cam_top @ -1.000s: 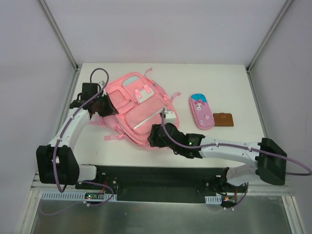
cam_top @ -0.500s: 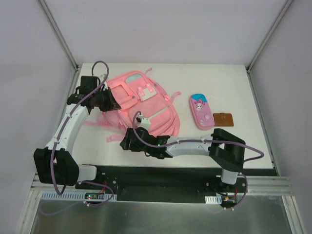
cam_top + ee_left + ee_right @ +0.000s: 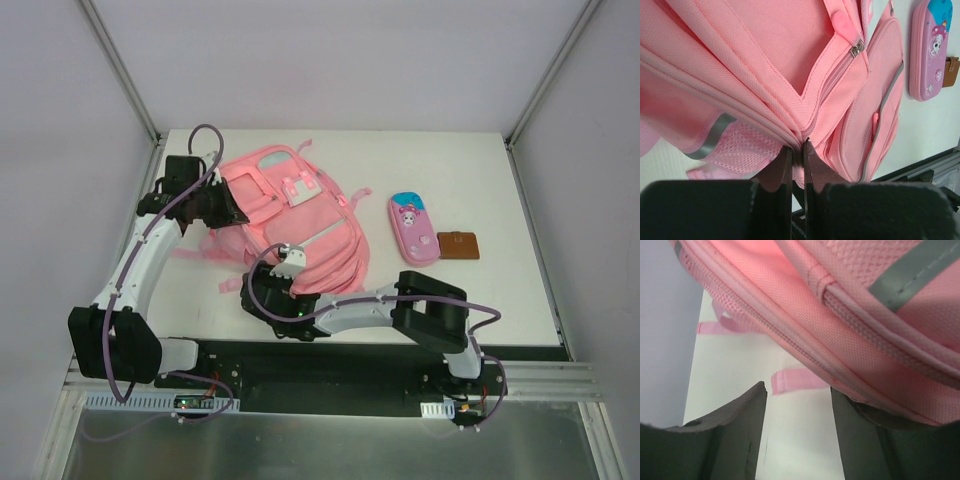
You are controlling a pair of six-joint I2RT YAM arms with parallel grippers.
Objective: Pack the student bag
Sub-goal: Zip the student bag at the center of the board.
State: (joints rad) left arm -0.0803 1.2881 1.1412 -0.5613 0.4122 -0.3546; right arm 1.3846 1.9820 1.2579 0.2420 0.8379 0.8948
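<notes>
So the setup is a plain white table, matte and flat, boxed in by pale lilac-grey walls, with slim metal posts slanting up at the back corners and a black base plate along the bottom edge of the overhead view where the arms are bolted down. The backpack sits left of centre on the table, a big soft lump of pink woven fabric with white-and-pink buckle tabs near its top. Close up you can see the coarse weave, piped seams, a shiny grey strip, a see-through mesh pocket and a small metal zip pull. A flat pink strap trails out onto the bare table underneath. The left gripper is at the bag's upper left side, its dark fingers pinched tight together on a folded seam of the pink fabric. The right gripper is down at the bag's lower edge with its fingers spread apart, and the bag's rim hangs just over one of them. To the right of the bag lies a rounded pink pencil case with a blue end and a cartoon print, and just beside it a small brown wallet, flat and rectangular
</notes>
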